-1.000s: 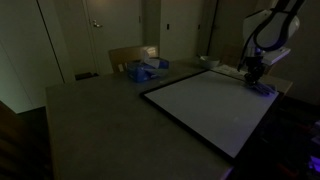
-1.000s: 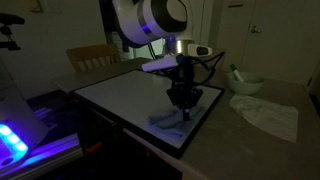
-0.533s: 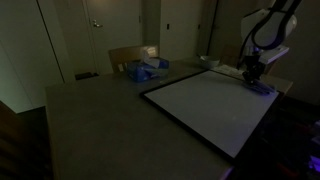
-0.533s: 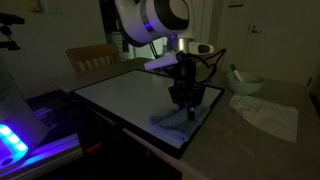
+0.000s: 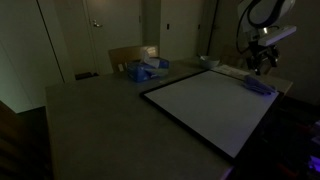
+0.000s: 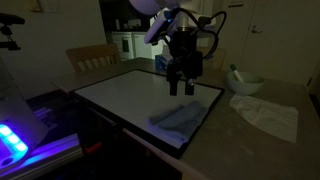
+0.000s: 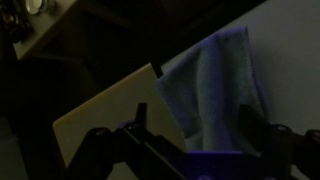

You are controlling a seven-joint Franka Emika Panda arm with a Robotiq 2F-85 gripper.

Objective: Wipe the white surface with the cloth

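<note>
White surface (image 6: pixel 118 95): cloth (image 6: pixel 180 120) lies beneath gripper (image 6: pixel 181 89), untouched.

Home: wooden chair (image 6: pixel 90 58), interior door (image 5: pixel 98 35)

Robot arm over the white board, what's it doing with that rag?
The robot's gripper hangs open in the air above the white surface, holding nothing. The cloth lies rumpled on that surface near one edge, just under the gripper. The wrist view looks down on the cloth, which nothing is touching.
</note>
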